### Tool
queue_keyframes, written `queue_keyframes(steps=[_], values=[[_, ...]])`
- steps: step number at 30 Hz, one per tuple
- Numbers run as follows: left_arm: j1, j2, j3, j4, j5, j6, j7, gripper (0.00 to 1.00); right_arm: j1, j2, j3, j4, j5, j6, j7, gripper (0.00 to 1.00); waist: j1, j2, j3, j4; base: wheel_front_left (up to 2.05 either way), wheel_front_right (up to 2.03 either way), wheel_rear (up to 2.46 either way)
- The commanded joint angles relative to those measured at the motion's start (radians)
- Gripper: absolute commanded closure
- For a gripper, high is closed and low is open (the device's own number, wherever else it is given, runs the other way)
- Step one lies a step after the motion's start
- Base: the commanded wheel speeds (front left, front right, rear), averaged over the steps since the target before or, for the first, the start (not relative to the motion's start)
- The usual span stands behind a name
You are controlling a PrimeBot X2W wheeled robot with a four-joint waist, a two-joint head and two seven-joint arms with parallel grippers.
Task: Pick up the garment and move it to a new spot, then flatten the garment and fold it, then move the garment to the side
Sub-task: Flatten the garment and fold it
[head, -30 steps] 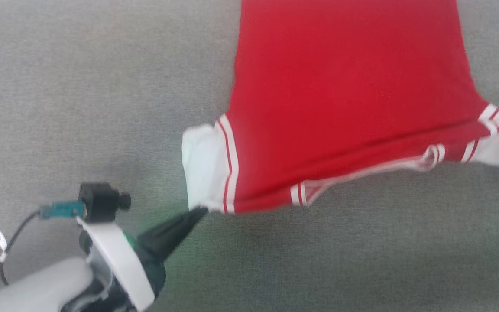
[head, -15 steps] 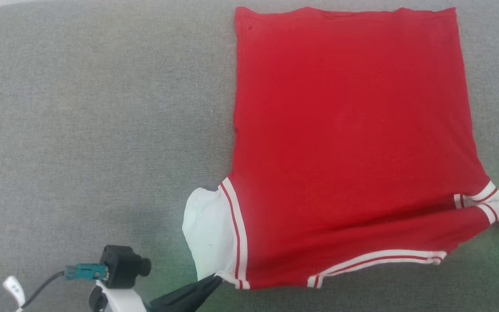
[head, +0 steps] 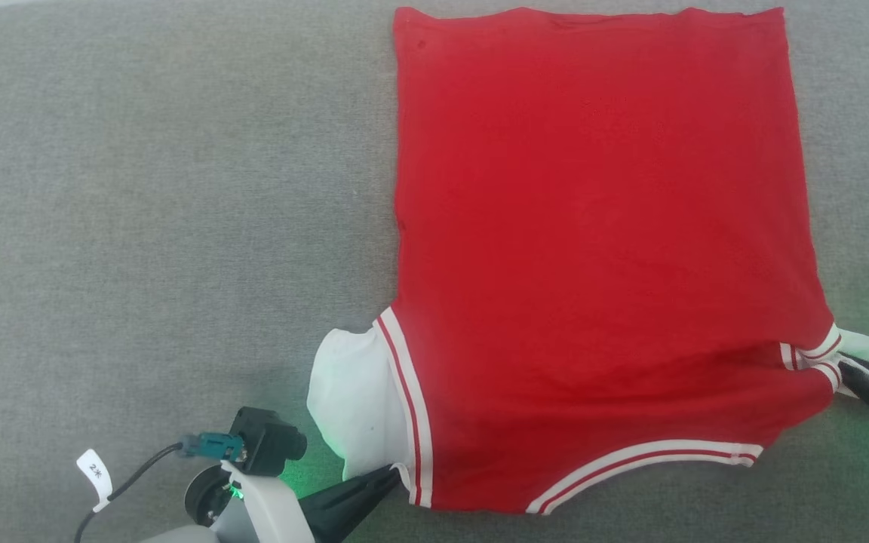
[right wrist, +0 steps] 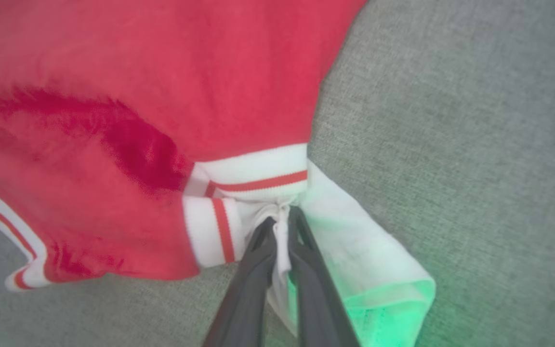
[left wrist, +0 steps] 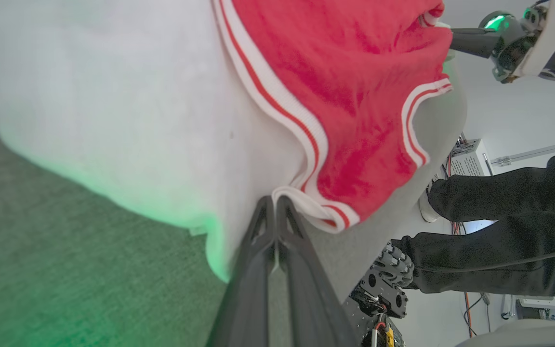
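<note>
- The wrist camera (head: pixel 265 449), with its teal plug, black cable and white tag (head: pixel 95 473), sits just left of the garment (head: pixel 600 249).
- The left hand (head: pixel 395 475) meets the garment's near left corner. In the head view it reads as a dark point against the white sleeve (head: pixel 351 400). The left wrist view shows the two fingers pressed together, with the sleeve's folded hem pinched at their tips.
- The garment lies spread on the grey bench (head: pixel 140 226), plain red side up, its striped neck trim (head: pixel 631 464) along the near edge.
- The right hand (right wrist: pixel 281 224) is at the garment's right armhole. The right wrist view shows its fingers clamped on a bunched bit of the other white sleeve (right wrist: pixel 369 270), just below the striped band.
- Green light tints both sleeves.
- The left wrist view adds a person's legs in dark trousers (left wrist: pixel 499 231) and a pale box with cables (left wrist: pixel 468 156), beyond the garment and off the bench.
</note>
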Motion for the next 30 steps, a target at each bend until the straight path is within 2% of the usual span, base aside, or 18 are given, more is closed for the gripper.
queue_keyframes(steps=[1,5,11,14,18,24,30], values=[[-0.011,-0.003,-0.002,0.006,0.014,-0.005,0.001,1.00,0.001,0.013,0.009,0.004,-0.011,-0.002,0.003,0.00,-0.0001,-0.0001,0.001,-0.003,0.00,0.00,0.00],[0.000,-0.026,-0.003,0.040,0.020,-0.011,-0.016,1.00,-0.011,-0.023,0.003,-0.050,-0.023,-0.002,-0.022,0.00,-0.0001,-0.0001,-0.003,-0.015,0.00,0.00,0.00],[0.015,-0.043,-0.004,0.039,0.037,0.002,-0.039,1.00,-0.048,-0.183,-0.030,-0.209,-0.018,-0.002,-0.021,0.00,-0.0001,-0.0001,0.004,-0.014,0.00,0.00,0.00],[-0.002,-0.061,-0.004,0.029,0.064,0.013,-0.047,1.00,-0.085,-0.270,-0.068,-0.289,0.007,-0.002,-0.009,0.00,-0.0001,-0.0001,0.025,0.010,0.00,0.00,0.00],[-0.042,-0.101,-0.004,0.025,0.095,0.019,-0.037,1.00,-0.164,-0.314,-0.143,-0.289,0.026,-0.002,0.037,0.00,-0.0001,-0.0001,0.067,0.065,0.00,0.00,0.00],[-0.102,-0.176,-0.006,0.052,0.148,0.003,-0.025,1.00,-0.321,-0.305,-0.242,-0.158,0.057,-0.002,0.221,0.00,-0.0001,-0.0001,0.148,0.139,0.00,0.00,0.00],[-0.145,-0.238,-0.008,0.091,0.170,-0.010,-0.018,1.00,-0.509,-0.168,-0.288,0.072,0.012,-0.001,0.495,0.00,-0.0001,-0.0001,0.240,0.205,0.00,0.00,0.00]])
